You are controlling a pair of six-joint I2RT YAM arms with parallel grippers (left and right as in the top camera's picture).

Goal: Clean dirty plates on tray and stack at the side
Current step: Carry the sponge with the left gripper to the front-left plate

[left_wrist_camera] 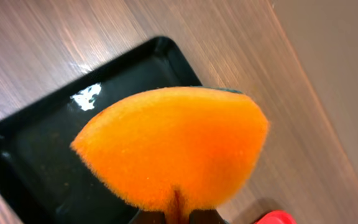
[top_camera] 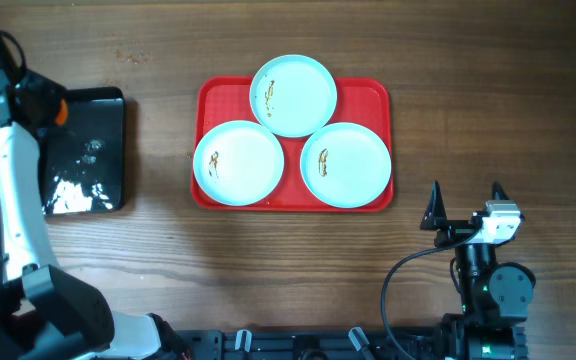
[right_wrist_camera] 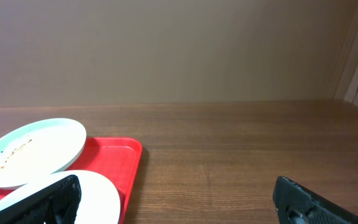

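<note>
Left hand (left_wrist_camera: 178, 216) is clenched on an orange sponge (left_wrist_camera: 173, 146). The foam covers the middle of the left wrist view, so that only two dark tips show at the bottom edge (the rest is hidden behind it). From overhead this hand sits over the far left corner of a glossy black bin (top_camera: 88, 150), mostly covered by its own white arm, with only a spot of orange showing. Bright glare lies on the bin's floor, and I cannot tell whether it holds anything. A red sliver at the bottom of the left wrist view is cut off too short to name.

Right hand (top_camera: 465, 203) is released, its two dark prongs spread wide with nothing between them. It stands over the bare wooden table (top_camera: 488, 90), near the right front corner of the red tray (top_camera: 370, 98) but apart from it.

Three plates (top_camera: 239, 162) rest on the tray: one at the far middle, overhanging the far rim, and two side by side along the near edge. Their rims meet closely, though whether they overlap is unclear. Each carries one small brown-orange smear.

The right wrist view shows only two plates (the nearer one is cut by the frame and partly behind a prong), and the tray runs off its left edge. One black cable loops on the table beside the right arm's base.
</note>
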